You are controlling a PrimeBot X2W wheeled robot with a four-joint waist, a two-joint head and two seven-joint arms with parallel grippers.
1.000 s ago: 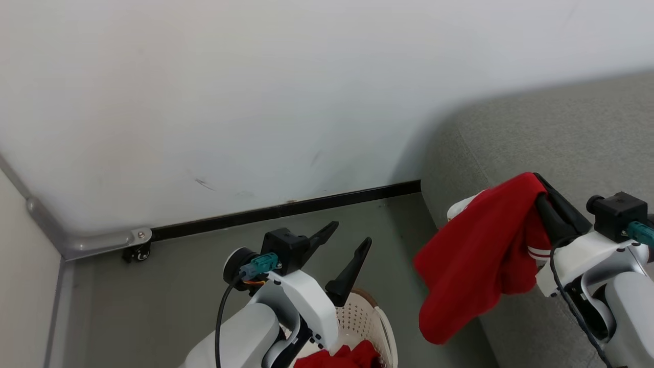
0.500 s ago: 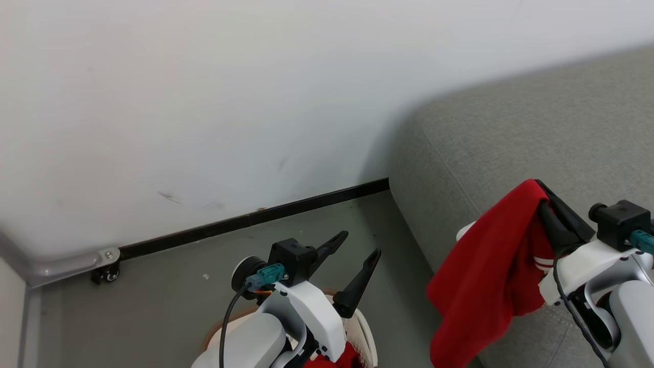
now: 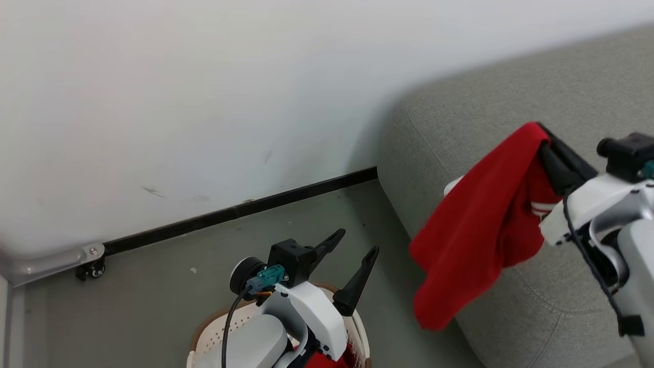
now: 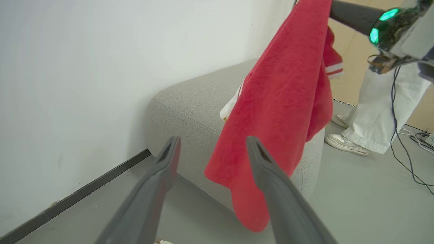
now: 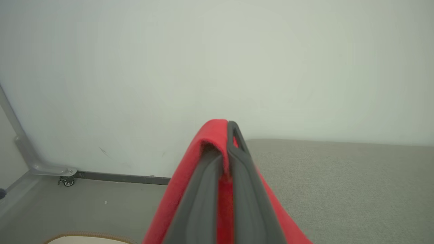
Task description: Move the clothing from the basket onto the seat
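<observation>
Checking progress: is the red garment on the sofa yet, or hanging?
Hanging. The right gripper is shut on the red garment, which dangles beside the sofa, lower edge free.

The grey floor (image 3: 153, 286) bears the basket (image 3: 213, 338) and, beside it, the seat (image 3: 511, 92).

1 soft bright red fabric garment with white stripe trim (image 3: 475, 225) hangs limp, its top fold pinched in the closed right gripper (image 3: 541, 132), over the left end of the large grey fabric-upholstered sofa (image 3: 511, 87). Its hem dangles past the sofa's edge. More red fabric (image 3: 337, 358) lies in the cream-white perforated plastic basket with brown rim (image 3: 217, 335), on the floor, near left of the sofa.
</observation>
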